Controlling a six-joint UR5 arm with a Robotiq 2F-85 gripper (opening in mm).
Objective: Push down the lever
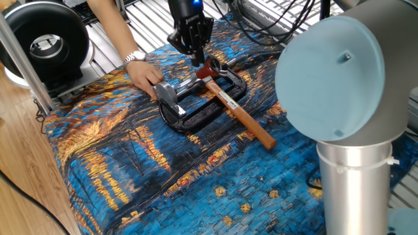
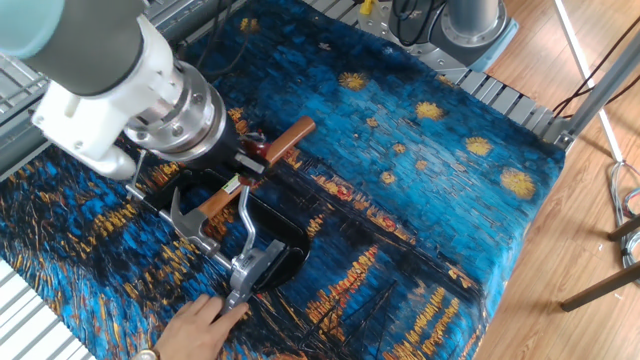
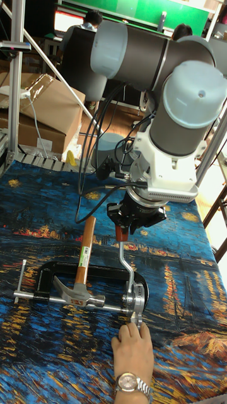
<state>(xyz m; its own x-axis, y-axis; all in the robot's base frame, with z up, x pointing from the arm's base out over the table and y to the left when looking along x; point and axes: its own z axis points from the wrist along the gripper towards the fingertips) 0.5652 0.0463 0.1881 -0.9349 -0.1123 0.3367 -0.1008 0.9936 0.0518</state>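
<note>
Tall fixed view: black two-finger tool point(image 3: 123, 231) atop dark red tip of thin bent silver lever point(image 3: 128, 265); jaw opening indiscernible. Risk: tip slips sideways; nearby wooden-handled hammer point(image 3: 81, 268) obstructs.

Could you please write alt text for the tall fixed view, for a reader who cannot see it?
A robot arm's gripper presses on the red end of a bent metal lever over a blue painted cloth. A person's hand with a wristwatch steadies the lever's bracket, and a wooden-handled hammer lies across the black base beside it.
</note>
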